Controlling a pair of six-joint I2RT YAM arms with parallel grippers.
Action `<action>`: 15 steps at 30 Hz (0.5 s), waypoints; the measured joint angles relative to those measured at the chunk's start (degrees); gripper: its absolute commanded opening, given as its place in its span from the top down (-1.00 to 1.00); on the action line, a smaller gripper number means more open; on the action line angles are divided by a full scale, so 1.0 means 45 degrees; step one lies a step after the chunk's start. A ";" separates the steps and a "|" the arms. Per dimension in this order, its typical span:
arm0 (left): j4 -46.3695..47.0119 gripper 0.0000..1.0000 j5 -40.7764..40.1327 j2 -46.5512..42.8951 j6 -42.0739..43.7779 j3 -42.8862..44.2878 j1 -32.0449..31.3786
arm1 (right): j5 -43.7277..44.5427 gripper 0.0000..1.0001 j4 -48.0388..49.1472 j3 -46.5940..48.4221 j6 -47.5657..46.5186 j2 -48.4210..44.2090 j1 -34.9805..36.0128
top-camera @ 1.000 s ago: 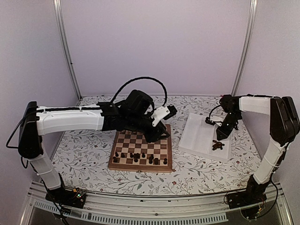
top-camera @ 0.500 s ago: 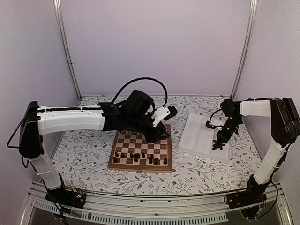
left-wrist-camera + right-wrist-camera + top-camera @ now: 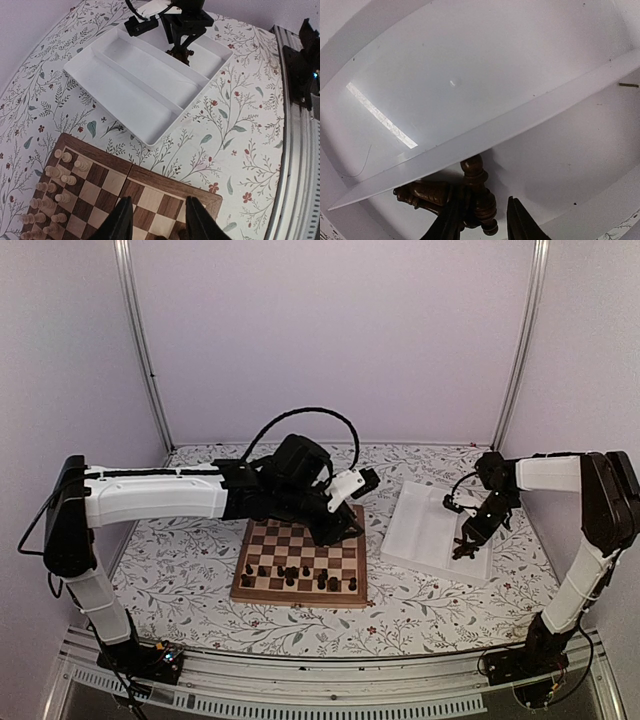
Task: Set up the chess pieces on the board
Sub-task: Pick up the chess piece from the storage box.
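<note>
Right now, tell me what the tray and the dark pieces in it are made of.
The tray: likely plastic, matt white, with smooth moulded dividers. The dark pieces: apparently turned wood, dark brown under a glossy varnish; highlights and lathe rings show.

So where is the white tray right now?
In the top view, the white tray sits on the right, just right of the chessboard, with the right gripper reaching into it.

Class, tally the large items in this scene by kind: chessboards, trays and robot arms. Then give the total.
Chessboard: 1
White tray: 1
Robot arms: 2
Total: 4
</note>
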 measured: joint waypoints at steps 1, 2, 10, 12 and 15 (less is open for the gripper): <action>-0.0010 0.22 0.0005 0.0000 0.0000 0.0000 0.0000 | -0.0165 0.27 -0.0058 0.0117 0.0039 0.0160 -0.0126; -0.0019 0.23 0.0010 0.0000 -0.0005 0.0005 0.0000 | -0.0384 0.30 -0.0126 0.0209 0.0107 0.0272 -0.0228; -0.0029 0.22 0.0097 0.0000 -0.0015 0.0039 0.0000 | -0.1268 0.73 -0.0408 0.0427 0.0743 0.0578 -0.0525; -0.0029 0.23 0.0112 0.0000 -0.0015 0.0039 0.0000 | -0.1039 0.68 -0.0359 0.0432 0.0879 0.0491 -0.0505; -0.0039 0.22 0.0185 0.0005 -0.0015 0.0044 0.0000 | -0.0350 0.29 0.0243 0.0243 0.1273 0.0699 -0.0510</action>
